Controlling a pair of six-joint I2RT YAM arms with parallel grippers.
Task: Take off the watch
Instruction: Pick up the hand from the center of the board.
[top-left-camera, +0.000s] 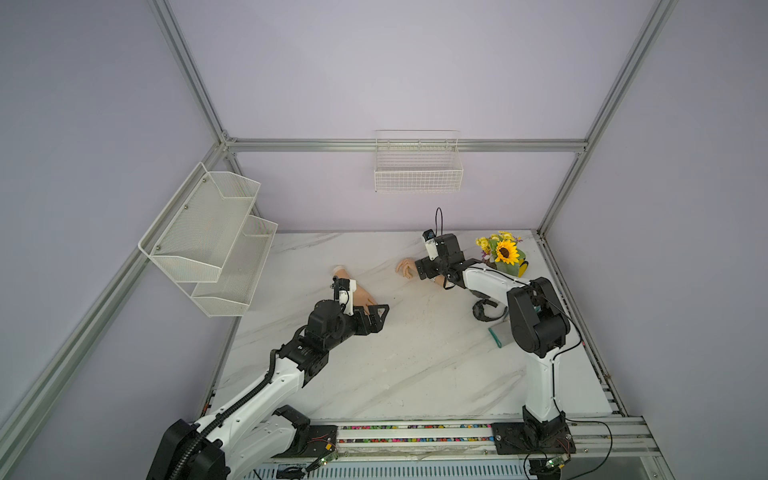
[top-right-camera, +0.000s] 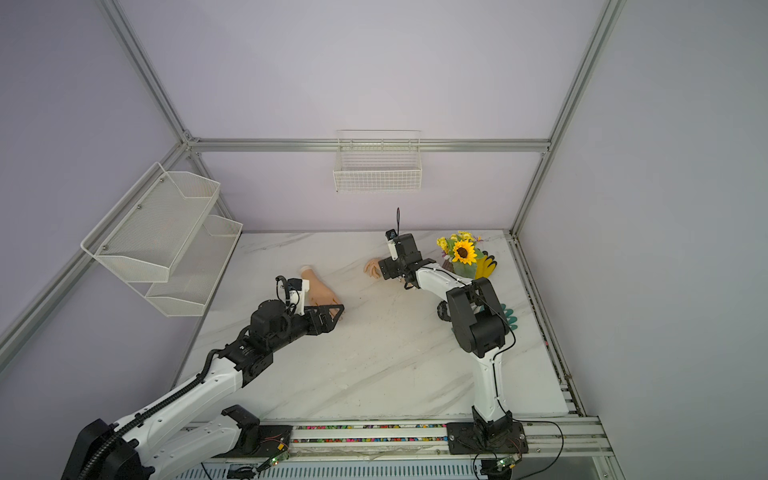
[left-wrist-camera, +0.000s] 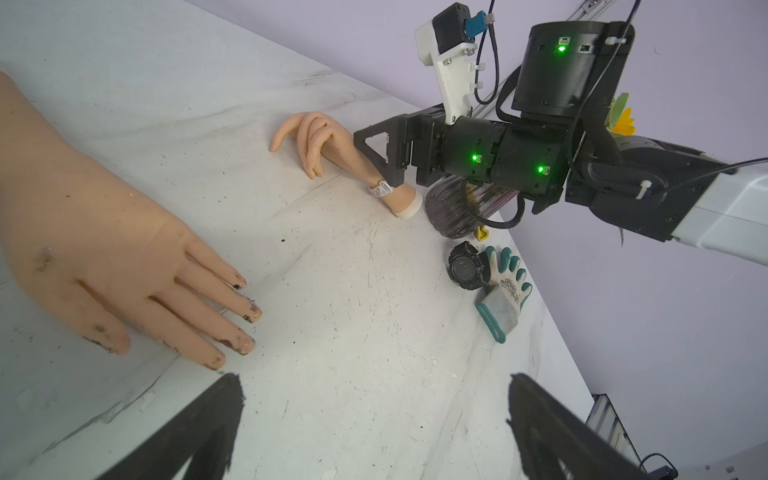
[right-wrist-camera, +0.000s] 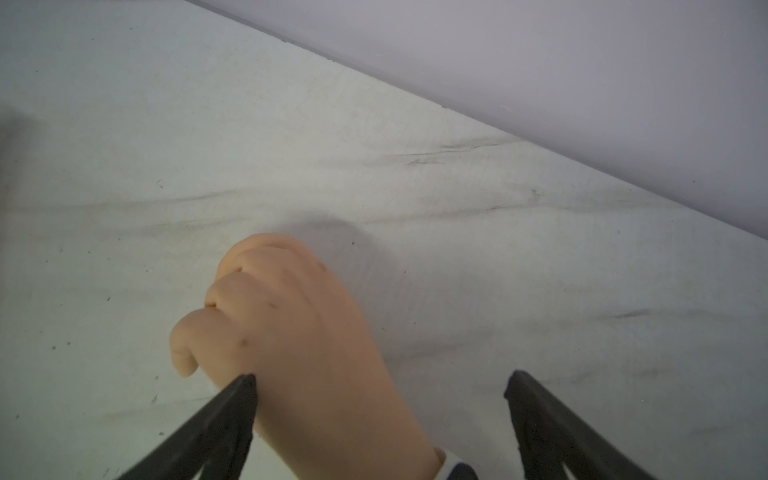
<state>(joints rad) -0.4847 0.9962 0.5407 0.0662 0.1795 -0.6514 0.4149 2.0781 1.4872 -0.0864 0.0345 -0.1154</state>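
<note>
My right fingers and left fingers released, I straddle a curled flesh-toned mannequin hand whose slim white-strapped watch looks light, pliable, best pinched at the band.

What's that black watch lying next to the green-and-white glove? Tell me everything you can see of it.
The black watch is chunky, with a round dark face in a knobbly bezel and a thick strap, plastic or rubber by its look. It lies loose on the marble-patterned table, on no wrist, face showing, strap curled behind it. Its side rests against the glove, at its green finger ends. Nothing grips it.
</note>
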